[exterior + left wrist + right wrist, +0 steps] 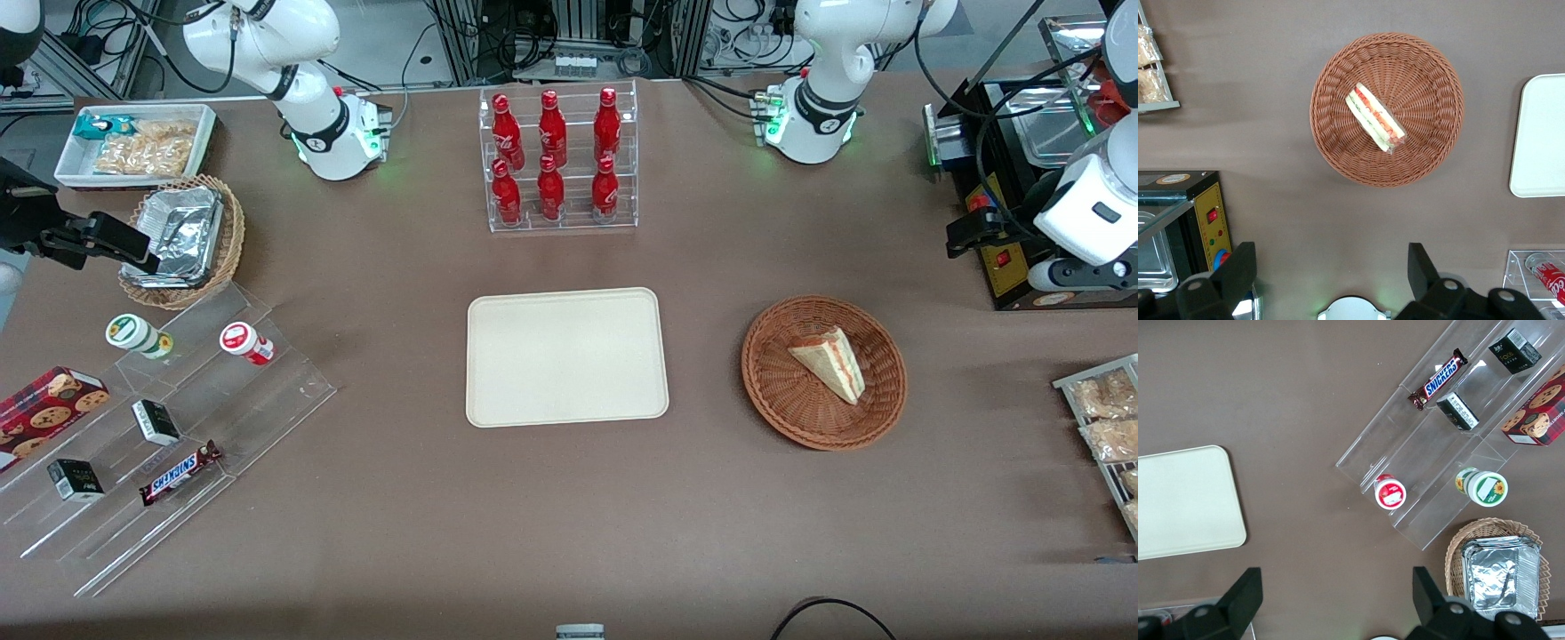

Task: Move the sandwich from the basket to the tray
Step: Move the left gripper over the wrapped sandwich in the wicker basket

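The sandwich (831, 360) (1375, 119), a pale bread wedge with red and green filling, lies in the round reddish-brown basket (773, 391) (1431, 147). The cream tray (565, 356) (1541, 133) (1185, 500) sits bare at the table's middle, beside the basket toward the parked arm's end. My left gripper (960, 238) (1330, 270) hangs high above the table, toward the working arm's end and farther from the front camera than the basket. It is open, with nothing between its fingers and well apart from the sandwich.
A clear rack of red bottles (560, 160) stands farther back than the tray. A black appliance (996, 267) (1178, 220) sits near my gripper. A wire rack of snack packets (1102, 418) is beside the basket. An acrylic step stand (178, 427) and a tan basket with foil container (182, 240) lie toward the parked arm's end.
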